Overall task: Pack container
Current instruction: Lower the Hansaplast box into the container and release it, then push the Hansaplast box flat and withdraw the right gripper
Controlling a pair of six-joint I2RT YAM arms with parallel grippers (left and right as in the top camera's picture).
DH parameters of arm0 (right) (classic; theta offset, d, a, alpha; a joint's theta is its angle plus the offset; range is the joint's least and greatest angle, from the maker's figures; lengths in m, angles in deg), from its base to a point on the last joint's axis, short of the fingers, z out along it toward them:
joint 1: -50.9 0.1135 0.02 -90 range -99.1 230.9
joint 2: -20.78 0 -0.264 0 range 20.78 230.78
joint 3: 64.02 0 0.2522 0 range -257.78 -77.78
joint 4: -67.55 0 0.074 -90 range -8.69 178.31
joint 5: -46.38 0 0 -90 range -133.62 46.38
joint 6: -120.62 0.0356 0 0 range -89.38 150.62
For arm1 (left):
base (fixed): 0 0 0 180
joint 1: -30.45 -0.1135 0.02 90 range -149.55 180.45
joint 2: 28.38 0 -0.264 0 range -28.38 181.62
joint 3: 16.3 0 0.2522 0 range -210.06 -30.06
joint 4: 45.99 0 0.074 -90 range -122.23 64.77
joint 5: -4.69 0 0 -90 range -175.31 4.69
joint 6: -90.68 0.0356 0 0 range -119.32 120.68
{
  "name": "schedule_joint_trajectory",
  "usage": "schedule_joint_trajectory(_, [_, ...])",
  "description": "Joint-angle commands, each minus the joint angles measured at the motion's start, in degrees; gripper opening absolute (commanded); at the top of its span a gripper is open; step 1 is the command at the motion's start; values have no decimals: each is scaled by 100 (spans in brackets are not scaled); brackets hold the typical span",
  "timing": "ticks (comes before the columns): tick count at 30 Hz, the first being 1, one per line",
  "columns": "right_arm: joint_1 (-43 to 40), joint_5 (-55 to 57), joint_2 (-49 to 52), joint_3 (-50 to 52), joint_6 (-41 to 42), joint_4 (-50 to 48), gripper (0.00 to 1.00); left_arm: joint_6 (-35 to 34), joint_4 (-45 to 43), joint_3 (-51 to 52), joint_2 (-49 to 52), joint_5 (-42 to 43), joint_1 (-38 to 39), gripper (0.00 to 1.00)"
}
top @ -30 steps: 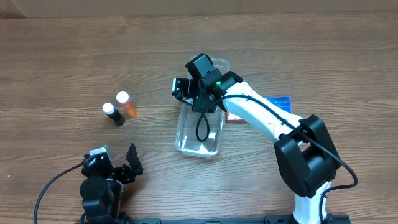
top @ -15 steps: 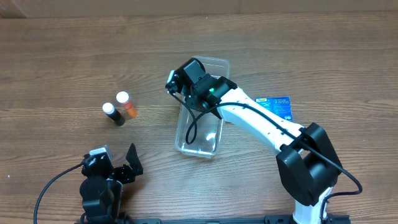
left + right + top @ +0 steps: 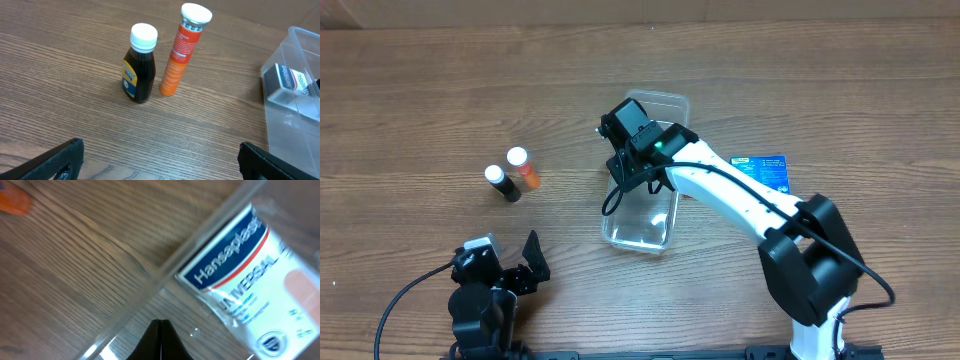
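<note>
A: Where to find the container [image 3: 642, 232]?

B: Mid-table, lengthwise away from the robot's base, under the right arm. Holds a Hansaplast plaster box [image 3: 286, 81], lying close to a side wall.

A: Handling?

B: Judged light and thin-walled, being clear plastic. Likely to flex if squeezed and to skid on the wooden table [image 3: 420, 80] if nudged. Probably slippery on the smooth flat faces. Best taken by the rim along a long side, or steadied at a rounded corner. No pinching mid-wall.

A: And the right gripper [image 3: 625, 165]?

B: Reaches far forward from the base, wrist bent down over the bin's left long wall. Shows both fingers [image 3: 152, 347] pressed tip to tip with nothing between them. Cannot tell whether touching the plastic.

A: What of the left gripper [image 3: 160, 149]?

B: Sits low by the table's near edge, well apart from the bin, with fingers spread wide and empty. Faces a dark bottle with a white cap [image 3: 139, 65] and an orange tube [image 3: 181, 50], standing just beside each other.

A: Anything else outside the bin?

B: Only a blue box [image 3: 767, 170] and a red one just right of it, partly hidden by the arm.
</note>
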Motion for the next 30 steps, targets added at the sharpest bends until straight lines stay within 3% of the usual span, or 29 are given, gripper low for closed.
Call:
schedule_joint_trajectory(1, [-92,197,227,83,573,20,4,-79,0,17,-50,2,0,100])
schedule_joint_trajectory(5, [-382,140,260,83,1141,111,4,-79,0,17,-50,2,0,100])
schedule_joint_trajectory(13, [-1069,-887,302,83,1176,46,4,-79,0,17,-50,2,0,100])
schedule_joint_trajectory(26, [-977,-1005,404,83,1005,-114,4,-79,0,17,-50,2,0,100])
schedule_joint_trajectory(30, [-1003,-938,407,83,1309,-544,4,-79,0,17,-50,2,0,100])
